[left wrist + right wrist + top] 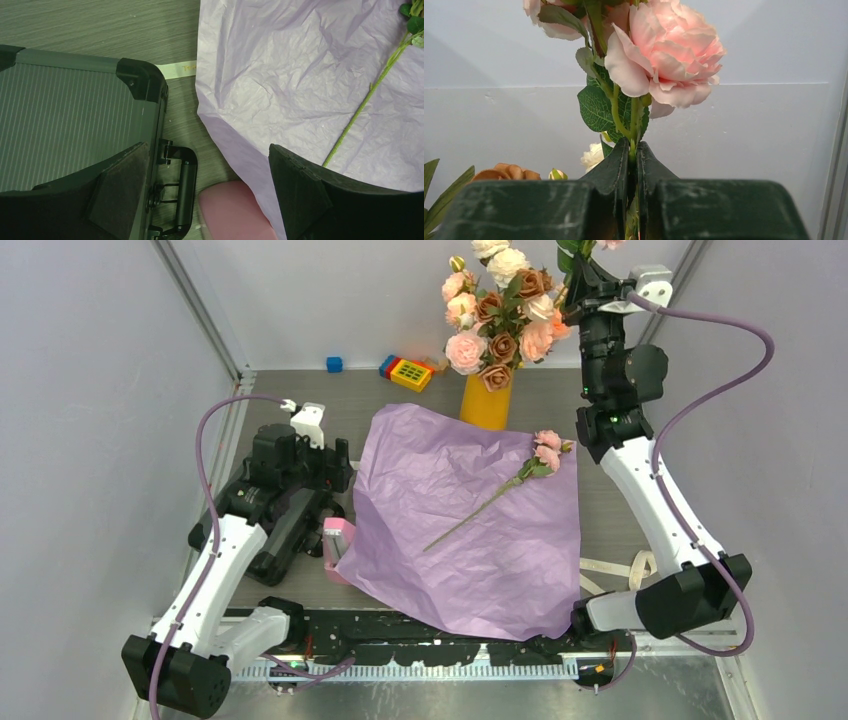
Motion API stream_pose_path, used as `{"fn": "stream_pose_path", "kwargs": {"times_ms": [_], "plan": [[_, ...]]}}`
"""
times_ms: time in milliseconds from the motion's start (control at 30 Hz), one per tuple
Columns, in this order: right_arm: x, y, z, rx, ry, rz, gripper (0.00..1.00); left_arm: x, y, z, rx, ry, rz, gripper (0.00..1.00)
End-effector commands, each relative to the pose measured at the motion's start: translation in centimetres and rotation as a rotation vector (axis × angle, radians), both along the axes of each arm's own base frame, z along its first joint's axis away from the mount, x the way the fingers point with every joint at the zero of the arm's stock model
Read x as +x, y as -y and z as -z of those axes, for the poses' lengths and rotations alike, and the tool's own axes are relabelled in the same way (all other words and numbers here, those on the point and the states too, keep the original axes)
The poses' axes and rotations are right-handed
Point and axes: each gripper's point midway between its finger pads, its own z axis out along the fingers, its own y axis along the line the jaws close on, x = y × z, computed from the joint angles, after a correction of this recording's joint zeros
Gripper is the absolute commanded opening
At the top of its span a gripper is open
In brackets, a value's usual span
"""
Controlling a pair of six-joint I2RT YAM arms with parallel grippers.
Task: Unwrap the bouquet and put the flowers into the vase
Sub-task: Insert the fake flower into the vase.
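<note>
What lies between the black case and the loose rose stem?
A narrow strip of table, then the spread lilac paper, seen from the left wrist view.

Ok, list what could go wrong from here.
1. The right gripper pinches the rose only by its thin stem, with the bloom above. It could swivel or slip on the way down.
2. The vase is already crowded with flowers. Pushing another stem in may snag them or tip it.
3. One stem lies flat on the paper. Picking it up may pinch the paper too.
</note>
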Motion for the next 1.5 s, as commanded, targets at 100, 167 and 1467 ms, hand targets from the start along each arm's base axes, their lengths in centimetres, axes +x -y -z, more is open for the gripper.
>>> {"fn": "stream_pose_path", "kwargs": {"times_ms": [100,167,1467], "plan": [[0.1,-1.2,-1.9,-0.092,-0.014,-0.015,0.0,0.2,0.0,-1.4,-0.016,0.059,0.004,0.92],[-0.1,-1.3,-2.6,-0.097,-0.001,-0.016,0.0,0.2,0.0,-1.4,-0.016,0.06,0.005,0.92],[3.6,-3.8,3.5,-0.086,-0.128,-0.12,0.0,0.2,0.0,-1.3,-0.013,0.057,0.003,0.92]]}}
